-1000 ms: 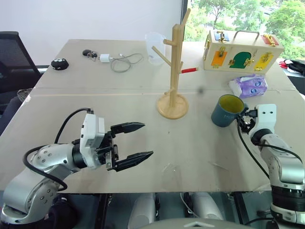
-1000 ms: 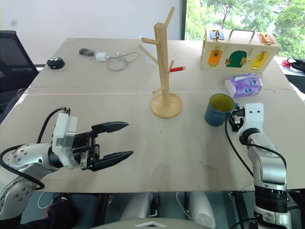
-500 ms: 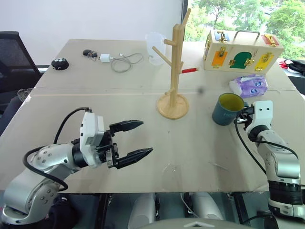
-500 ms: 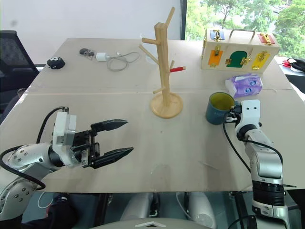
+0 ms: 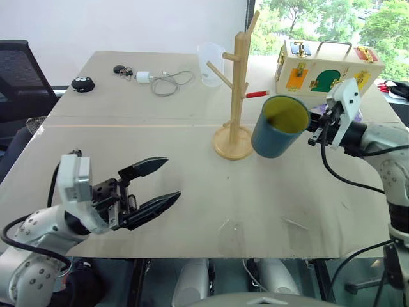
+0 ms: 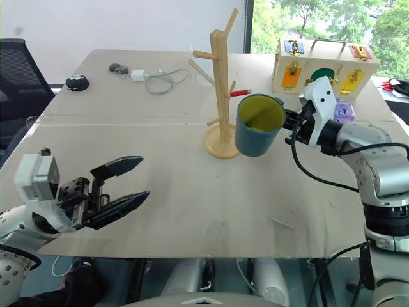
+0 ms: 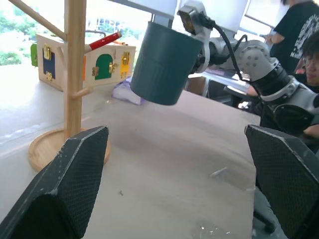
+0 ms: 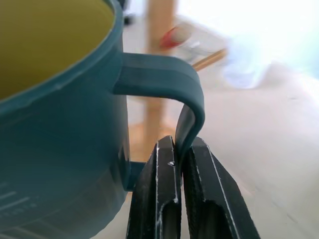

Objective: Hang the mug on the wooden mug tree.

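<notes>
- Now the mug (image 5: 278, 125) hangs in the air, clear of the table (image 5: 192, 185), just beside the wooden mug tree (image 5: 236, 96) on its right and about level with the lower pegs; its yellow mouth tips up and toward the camera.
- Judged from its look, the mug is thin matte plastic: light enough for a thin pinch, and unlikely to chip if it knocks the post or drops.
- The loop handle is the sensible place to take hold, yet it is also the part that must slide over a peg, so the grip should leave the loop's opening free.
- The right hand (image 8: 179, 164) is clenched on the lower, upright stretch of that handle, the two black fingers (image 8: 159, 199) pressing it from either side; the loop above them stays open.
- With the weight hanging off one side of such a narrow pinch, the mug could swivel in the grip, so I judge a slow approach to the peg wise.
- The left hand (image 5: 146, 190) hovers low over the near left of the table, well apart from the tree, spread wide and grasping nothing.
</notes>
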Tool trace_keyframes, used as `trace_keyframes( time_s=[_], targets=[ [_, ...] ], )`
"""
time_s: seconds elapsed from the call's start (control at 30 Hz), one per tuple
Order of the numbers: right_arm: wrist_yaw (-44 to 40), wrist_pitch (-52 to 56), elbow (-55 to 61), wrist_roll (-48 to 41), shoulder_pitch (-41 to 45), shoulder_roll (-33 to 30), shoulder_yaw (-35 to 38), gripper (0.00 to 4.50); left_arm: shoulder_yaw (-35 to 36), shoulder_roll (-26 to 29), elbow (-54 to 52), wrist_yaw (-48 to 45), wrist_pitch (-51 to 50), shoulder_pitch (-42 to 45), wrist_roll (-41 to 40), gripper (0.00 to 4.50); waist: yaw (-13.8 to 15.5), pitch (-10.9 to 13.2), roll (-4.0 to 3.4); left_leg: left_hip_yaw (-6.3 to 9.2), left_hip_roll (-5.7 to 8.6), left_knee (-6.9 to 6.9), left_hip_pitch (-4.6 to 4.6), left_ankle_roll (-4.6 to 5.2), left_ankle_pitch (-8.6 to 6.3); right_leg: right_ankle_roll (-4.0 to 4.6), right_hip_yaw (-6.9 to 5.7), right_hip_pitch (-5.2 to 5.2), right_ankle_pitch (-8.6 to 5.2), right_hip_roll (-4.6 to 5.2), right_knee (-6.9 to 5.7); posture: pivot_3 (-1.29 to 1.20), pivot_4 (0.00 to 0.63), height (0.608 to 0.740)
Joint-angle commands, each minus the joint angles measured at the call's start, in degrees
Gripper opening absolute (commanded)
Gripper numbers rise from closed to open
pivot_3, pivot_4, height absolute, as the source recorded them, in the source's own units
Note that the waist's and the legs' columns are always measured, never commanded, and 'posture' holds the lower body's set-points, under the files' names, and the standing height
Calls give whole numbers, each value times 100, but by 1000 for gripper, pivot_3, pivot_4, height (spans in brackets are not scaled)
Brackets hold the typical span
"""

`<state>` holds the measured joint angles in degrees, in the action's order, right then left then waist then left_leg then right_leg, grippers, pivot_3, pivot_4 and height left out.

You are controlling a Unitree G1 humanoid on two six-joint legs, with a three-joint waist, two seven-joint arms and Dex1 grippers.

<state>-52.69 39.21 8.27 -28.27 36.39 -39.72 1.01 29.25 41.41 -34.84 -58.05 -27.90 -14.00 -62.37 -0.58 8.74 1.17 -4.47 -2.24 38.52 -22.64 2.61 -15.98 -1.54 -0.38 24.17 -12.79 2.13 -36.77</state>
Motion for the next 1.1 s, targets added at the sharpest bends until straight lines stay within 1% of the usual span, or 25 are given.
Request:
trace_keyframes(
  time_s=[0.03, 0.13, 0.27, 0.47, 0.63, 0.8, 0.93, 1.0, 1.03, 1.07, 1.1],
  targets=[
    [-788, -467, -901, 286, 962, -111, -409, 19, 195, 114, -217, 87, -83, 21, -326, 4500, -32, 5, -4, -3, 0, 2, 1, 0, 0, 0, 3, 1, 1, 0, -1, 0, 150, 740],
    [-1118, -821, -1580, 530, 1450, -8, -657, 19, 241, 128, -356, 310, -133, 0, -424, 4500, -24, 5, -3, -3, -4, -1, 2, 0, 0, 2, 2, 4, 1, -5, -3, 0, 150, 740],
    [-1472, -1164, -2315, 740, 1897, 128, -793, 19, 243, 133, -609, 608, -180, -41, -500, 4500, -8, 5, -4, 3, -7, -5, -5, -2, 1, -7, -5, 6, 6, -6, -1, 0, 150, 740],
    [-1842, -1480, -2913, 949, 2346, 381, -918, 19, 296, 100, -872, 949, -206, -213, -629, 4500, -21, 6, -5, -1, -1, -5, -14, -24, 14, -8, -5, 7, 6, 6, 6, 0, 150, 740],
    [-1980, -1613, -3248, 1079, 2629, 686, -952, 19, 378, 109, -891, 997, -168, -337, -680, 4500, -25, 7, -7, 5, -5, -8, -8, -25, 14, -3, -10, 8, 4, 0, -2, 0, 150, 740],
    [-2039, -1767, -3479, 1245, 2802, 864, -994, 19, 499, 83, -897, 994, -128, -491, -702, 4500, -14, 8, -8, 4, -3, -7, -9, -27, 15, 0, -9, 8, 3, 3, -3, 0, 150, 740],
    [-1691, -1886, -3865, 1649, 2965, 1113, -1156, 19, 504, 38, -902, 946, -83, -574, -652, 4500, -29, 8, -9, -1, -2, -7, -9, -28, 15, 1, -7, 8, 3, 5, -1, 0, 150, 740],
    [-1736, -2088, -3931, 1794, 2917, 1149, -1238, 590, 511, 7, -858, 872, -39, -613, -604, 4500, -29, 8, -9, 0, -2, -8, -9, -28, 16, 1, -8, 9, 2, 4, -2, 0, 150, 740],
    [-1757, -2145, -3932, 1841, 2889, 1155, -1253, 960, 518, -4, -839, 841, -22, -627, -587, 4500, -27, 9, -10, 1, -2, -8, -9, -29, 16, 1, -9, 9, 2, 3, -2, 0, 150, 740],
    [-1741, -2195, -3907, 1884, 2862, 1148, -1248, 1431, 528, -15, -816, 808, -7, -638, -576, 4500, -21, 9, -10, 2, -2, -8, -10, -29, 16, 1, -10, 9, 2, 3, -2, 0, 150, 740],
    [-1714, -2166, -3782, 1889, 2803, 1097, -1207, 2022, 544, -27, -789, 784, 10, -642, -572, 4500, -19, 9, -10, 2, -2, -9, -10, -29, 16, 1, -9, 9, 2, 4, -1, 0, 150, 740]
  ],
)
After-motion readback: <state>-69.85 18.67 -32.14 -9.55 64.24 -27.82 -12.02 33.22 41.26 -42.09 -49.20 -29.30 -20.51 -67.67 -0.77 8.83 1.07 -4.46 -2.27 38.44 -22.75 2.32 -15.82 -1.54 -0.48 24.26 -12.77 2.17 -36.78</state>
